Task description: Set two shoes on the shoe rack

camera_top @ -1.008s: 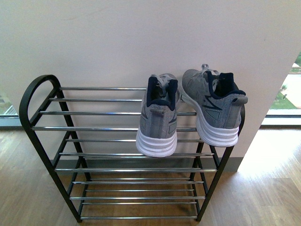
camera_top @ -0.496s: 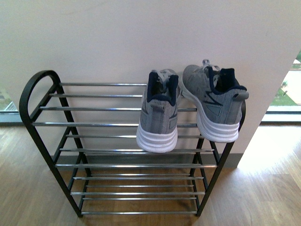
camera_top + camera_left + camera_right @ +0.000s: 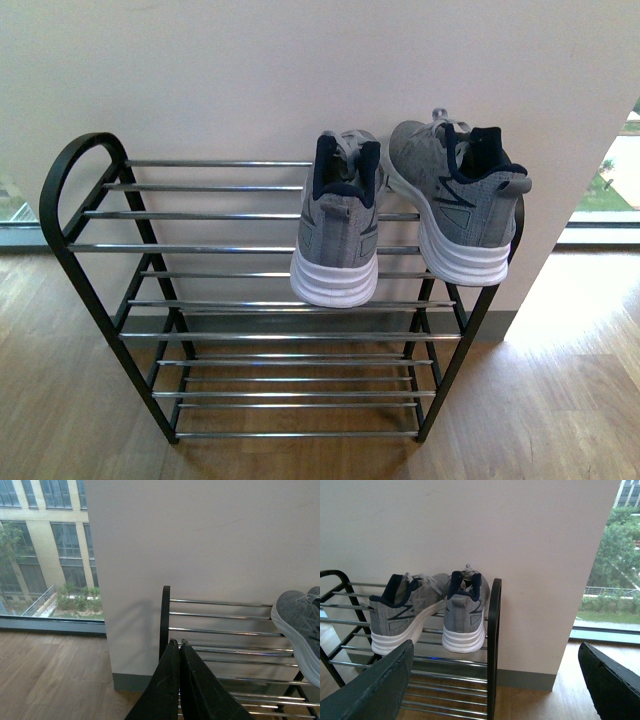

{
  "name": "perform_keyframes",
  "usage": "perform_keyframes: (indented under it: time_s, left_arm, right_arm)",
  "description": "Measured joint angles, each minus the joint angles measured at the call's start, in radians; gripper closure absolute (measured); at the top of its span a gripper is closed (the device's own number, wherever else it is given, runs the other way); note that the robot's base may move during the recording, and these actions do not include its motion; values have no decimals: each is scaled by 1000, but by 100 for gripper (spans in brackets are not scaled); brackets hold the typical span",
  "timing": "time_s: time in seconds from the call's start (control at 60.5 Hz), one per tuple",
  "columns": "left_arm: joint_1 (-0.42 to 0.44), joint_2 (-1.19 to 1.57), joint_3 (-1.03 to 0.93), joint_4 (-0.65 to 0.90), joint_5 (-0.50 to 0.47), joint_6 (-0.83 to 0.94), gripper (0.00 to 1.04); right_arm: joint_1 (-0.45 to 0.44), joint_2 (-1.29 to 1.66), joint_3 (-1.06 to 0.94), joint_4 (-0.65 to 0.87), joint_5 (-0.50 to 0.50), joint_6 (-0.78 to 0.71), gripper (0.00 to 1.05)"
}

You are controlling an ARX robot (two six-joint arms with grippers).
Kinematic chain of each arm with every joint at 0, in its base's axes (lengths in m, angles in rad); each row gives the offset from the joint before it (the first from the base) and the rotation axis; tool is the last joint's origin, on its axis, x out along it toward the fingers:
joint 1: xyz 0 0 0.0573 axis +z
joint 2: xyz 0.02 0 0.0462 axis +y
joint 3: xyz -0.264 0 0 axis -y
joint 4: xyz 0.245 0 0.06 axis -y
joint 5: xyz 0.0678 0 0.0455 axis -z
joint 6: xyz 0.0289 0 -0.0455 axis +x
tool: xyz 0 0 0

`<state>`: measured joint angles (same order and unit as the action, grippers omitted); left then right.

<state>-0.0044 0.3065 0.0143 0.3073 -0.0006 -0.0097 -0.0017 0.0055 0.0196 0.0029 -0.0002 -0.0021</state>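
— What is the shoe rack (image 3: pixel 92 152) made of?

— A thin black metal frame with rounded top corners, and four tiers of shiny chrome rods that catch the light. It stands on a wood-plank floor (image 3: pixel 565 400), backed against a plain, matte white wall (image 3: pixel 300 70).

— And the shoes?

— Both are on the top tier, toward the rack's 3 o'clock end in the front view. They are grey knit with thick, ribbed white soles, dark navy collars and pale laces. The inner sneaker (image 3: pixel 335 240) points its heel toward the camera, with the heel hanging past the front rod. The outer sneaker (image 3: pixel 460 205) sits just beside it at 3 o'clock, turned at an angle and close to the rack's end post. Whether the two touch, I cannot tell.

— Anything else around?

— A window (image 3: pixel 615 170) at 3 o'clock shows greenery. The left wrist view shows another pane with a pale building outside, and a grey skirting board (image 3: pixel 131 682) along the foot of the wall.

— The grippers?

— The left gripper (image 3: pixel 178 641) has its dark fingers pressed flat together, with nothing between them, in front of the rack's end hoop. The right gripper (image 3: pixel 495 645) is spread wide and holds nothing. Its textured dark fingers (image 3: pixel 380 682) frame the rack's other end post, partly covering the lower rods.
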Motion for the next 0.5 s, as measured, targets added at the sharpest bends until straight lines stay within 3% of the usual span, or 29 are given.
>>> perform_keyframes:
  time_s: [0.496]
  left_arm:
    - [0,-128,0,-127,0,0,103]
  right_arm:
    - [0,0,0,0,0,0,9]
